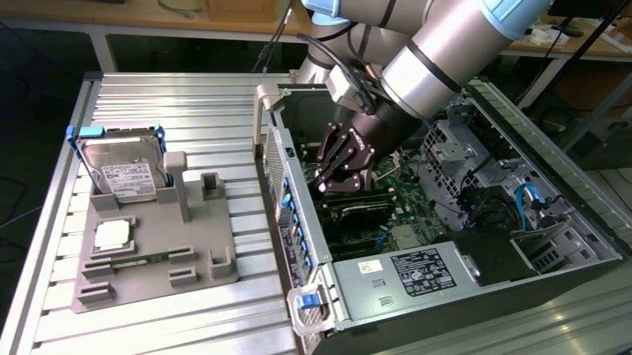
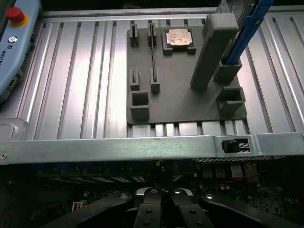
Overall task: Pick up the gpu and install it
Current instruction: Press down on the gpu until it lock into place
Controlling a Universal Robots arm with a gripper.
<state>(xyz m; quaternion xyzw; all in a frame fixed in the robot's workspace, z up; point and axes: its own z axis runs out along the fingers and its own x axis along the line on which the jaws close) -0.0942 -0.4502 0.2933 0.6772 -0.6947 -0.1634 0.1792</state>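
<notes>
the gripper (image 1: 334, 180) has its fingers (image 2: 151, 202) pressed together over the open case (image 1: 296, 244), well above the board (image 1: 400, 188), and i can't pick out the gpu for sure, maybe it's the dark bit right under them.

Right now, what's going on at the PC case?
The arm's hand is over the open computer case, shut, well above the motherboard. I can't make out a gpu in its grip or seated in a slot. On the grey fixture tray outside the case, the hard drive stands upright, with a processor chip and a memory stick nearby.
</notes>
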